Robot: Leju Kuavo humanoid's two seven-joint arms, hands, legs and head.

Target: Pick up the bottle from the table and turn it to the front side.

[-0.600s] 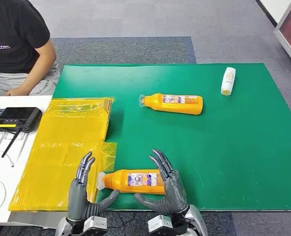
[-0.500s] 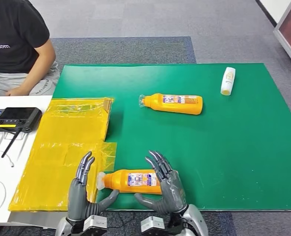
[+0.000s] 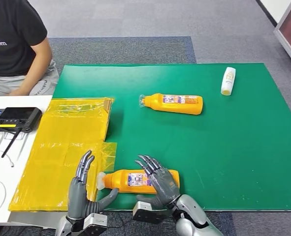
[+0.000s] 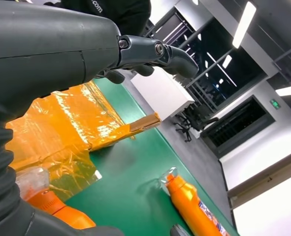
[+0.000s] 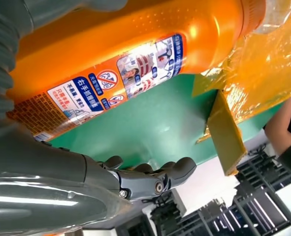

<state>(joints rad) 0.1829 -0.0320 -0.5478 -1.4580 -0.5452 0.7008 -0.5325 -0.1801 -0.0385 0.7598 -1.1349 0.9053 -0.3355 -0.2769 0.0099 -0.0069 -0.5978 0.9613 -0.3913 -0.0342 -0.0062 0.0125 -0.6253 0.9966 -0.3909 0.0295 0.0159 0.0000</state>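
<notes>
Bottle [image 3: 136,180], orange with printed label, lies flat under spread right hand [image 3: 159,183]; left hand [image 3: 82,189] spread, empty.

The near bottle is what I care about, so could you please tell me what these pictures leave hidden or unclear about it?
- Head view: the right hand lies over the near bottle, hiding part of its label and whether the fingers press it.
- Right wrist view: the bottle's base end is cut off behind the hand's grey cover; the label's fine print is too small to read.
- Left wrist view: the left hand hides most of the bottle.
</notes>
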